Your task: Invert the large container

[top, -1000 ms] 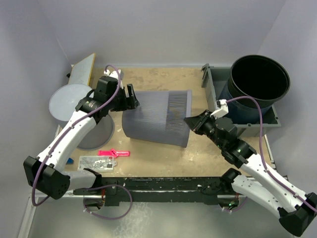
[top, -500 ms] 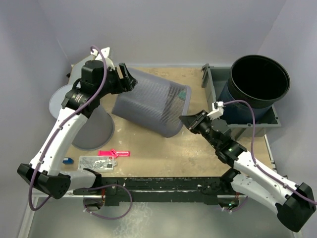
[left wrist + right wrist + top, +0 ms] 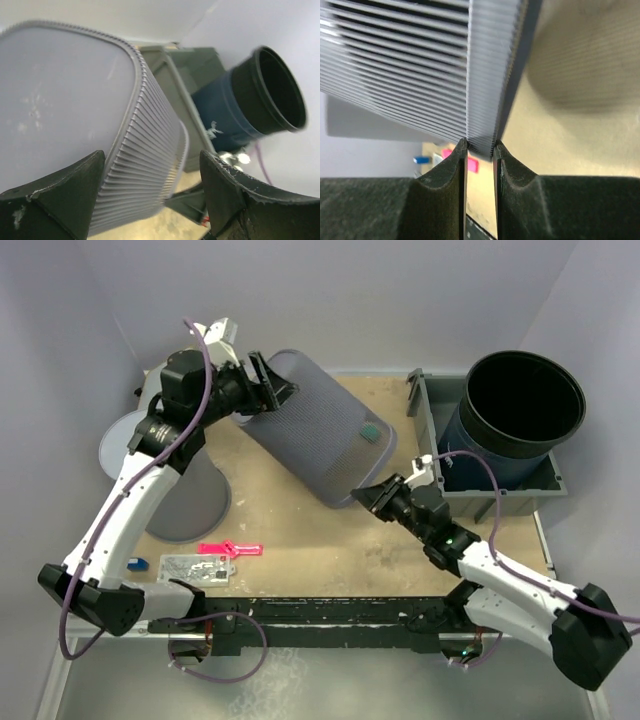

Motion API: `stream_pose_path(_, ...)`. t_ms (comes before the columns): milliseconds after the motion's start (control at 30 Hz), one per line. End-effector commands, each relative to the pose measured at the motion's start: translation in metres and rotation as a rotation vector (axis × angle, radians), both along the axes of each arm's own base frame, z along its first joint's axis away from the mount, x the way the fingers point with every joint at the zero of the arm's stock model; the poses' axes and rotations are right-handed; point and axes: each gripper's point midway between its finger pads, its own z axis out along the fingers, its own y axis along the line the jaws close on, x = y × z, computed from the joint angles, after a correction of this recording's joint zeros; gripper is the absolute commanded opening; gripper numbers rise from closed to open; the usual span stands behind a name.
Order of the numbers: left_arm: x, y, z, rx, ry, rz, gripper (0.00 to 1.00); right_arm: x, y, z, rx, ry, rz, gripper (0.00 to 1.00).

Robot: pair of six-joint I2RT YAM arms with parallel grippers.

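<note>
large container (image 3: 315,435) sits mid-table, a bit far and left of centre, tipped on a diagonal. Its long axis runs from far left to near right, with the closed base raised at the far-left end and the open mouth low at the near-right end. I can't tell if the low rim touches the table (image 3: 300,530). left gripper (image 3: 262,390) is at the base end. In the left wrist view its jaws are spread wide and straddle the base corner of the large container (image 3: 60,100). One finger is against the ribbed side and the other shows a gap, so it reads as released and propping, not clamped. right gripper (image 3: 372,495) is at the opposite end, clenched on the rim. The right wrist view shows right gripper (image 3: 479,145) with fingertips pinching the thin ribbed wall of the large container (image 3: 395,75) between them. From the right gripper the body lies far and left; from the left gripper it lies near and right. Each arm is nearest its own end. Likely the key relation is the base still left of the pinched rim; it has to swing up and over that rim as pivot so the mouth faces down. black bucket (image 3: 522,405) in the grey bin (image 3: 500,502) stands just right of the mouth end, a possible snag.
</note>
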Motion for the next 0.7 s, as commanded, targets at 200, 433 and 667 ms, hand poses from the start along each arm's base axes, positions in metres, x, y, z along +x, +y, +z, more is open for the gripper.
stream_pose_path(200, -0.023, -0.051, 0.028, -0.112, 0.031, -0.246, 0.73, -0.011, 0.015, -0.044, -0.11, 0.079, 0.11, 0.2)
stream_pose_path(433, -0.019, -0.053, 0.025, -0.122, 0.03, -0.248, 0.74, -0.009, 0.01, -0.047, -0.208, 0.081, 0.123, 0.29)
stream_pose_path(667, -0.02, -0.06, 0.029, -0.148, 0.026, -0.285, 0.74, -0.012, 0.011, -0.058, -0.203, 0.106, 0.131, 0.31)
